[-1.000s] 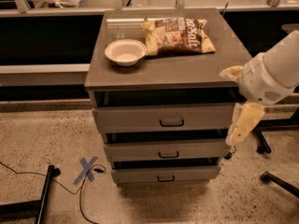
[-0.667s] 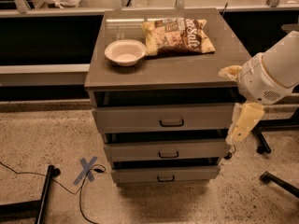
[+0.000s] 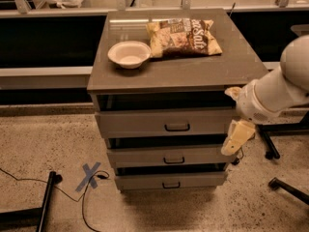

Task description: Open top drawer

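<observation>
The top drawer (image 3: 164, 122) is the tallest of three grey drawer fronts in a grey cabinet, with a small black loop handle (image 3: 177, 127) at its middle. It stands out slightly from the cabinet, with a dark gap above it. Two shorter drawers (image 3: 169, 157) sit below it. My gripper (image 3: 235, 138), cream-coloured, hangs from the white arm at the right end of the cabinet front, level with the gap between the top and middle drawers and well right of the handle. It holds nothing.
On the cabinet top (image 3: 203, 71) lie a white bowl (image 3: 129, 53) and a chip bag (image 3: 183, 36). A blue tape cross (image 3: 90, 175) and cables mark the floor at left. Black chair legs (image 3: 285, 185) stand at right. A shelf runs behind.
The arm and gripper have shifted slightly, staying at the right end of the cabinet front. The drawers have not moved.
</observation>
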`<state>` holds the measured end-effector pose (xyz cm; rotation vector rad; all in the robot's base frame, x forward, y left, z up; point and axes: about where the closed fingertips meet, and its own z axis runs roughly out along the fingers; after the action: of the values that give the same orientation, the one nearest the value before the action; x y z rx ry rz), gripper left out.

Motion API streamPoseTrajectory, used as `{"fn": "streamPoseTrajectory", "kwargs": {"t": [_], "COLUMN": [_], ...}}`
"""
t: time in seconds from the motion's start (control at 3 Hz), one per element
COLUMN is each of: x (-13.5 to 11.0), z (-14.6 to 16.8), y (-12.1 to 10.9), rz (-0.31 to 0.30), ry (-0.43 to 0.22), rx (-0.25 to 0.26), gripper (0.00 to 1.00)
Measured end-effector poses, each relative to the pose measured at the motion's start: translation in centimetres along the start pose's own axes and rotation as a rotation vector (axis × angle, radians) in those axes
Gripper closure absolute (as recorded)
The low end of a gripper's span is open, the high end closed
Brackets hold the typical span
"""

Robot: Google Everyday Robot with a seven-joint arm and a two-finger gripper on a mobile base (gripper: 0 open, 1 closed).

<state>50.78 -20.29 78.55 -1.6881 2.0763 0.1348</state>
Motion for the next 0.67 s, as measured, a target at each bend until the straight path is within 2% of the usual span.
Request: {"fn": "streamPoseTrajectory", "kwargs": {"t": [0.33, 0.67], "x": [3.1, 2.5], "z": [3.2, 3.0], "y": [-1.1, -2.7], "rz": [0.064, 0.061], "ry": [-0.010, -0.028], "rx": [0.091, 0.154], "gripper": [0.00, 0.00]}}
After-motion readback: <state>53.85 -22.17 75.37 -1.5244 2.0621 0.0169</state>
